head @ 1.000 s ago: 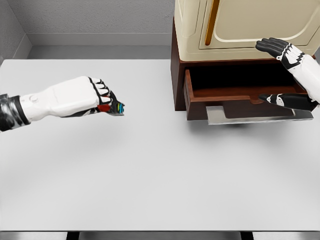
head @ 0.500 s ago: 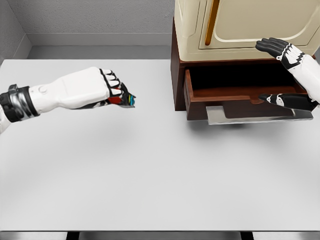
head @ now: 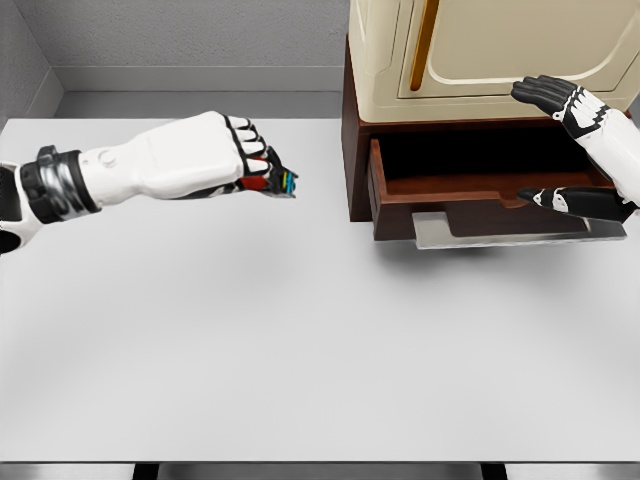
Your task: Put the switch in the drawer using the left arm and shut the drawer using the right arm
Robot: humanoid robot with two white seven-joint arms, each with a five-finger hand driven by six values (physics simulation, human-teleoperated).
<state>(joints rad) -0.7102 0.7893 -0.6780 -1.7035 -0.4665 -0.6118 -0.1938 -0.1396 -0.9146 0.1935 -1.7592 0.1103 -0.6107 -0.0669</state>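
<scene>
Left hand (head: 235, 155): fingers clamped on the switch (head: 278, 183), held above the table (head: 300, 350), left of the drawer (head: 480, 190).
Drawer: pulled open under the cabinet (head: 480, 50).
Right hand (head: 560, 150): fingers spread, holding nothing, beside the drawer front.

- No words, numbers or signs can be read anywhere.
- The switch (head: 278, 181) shows small colored bits, but they are too tiny to read.
</scene>
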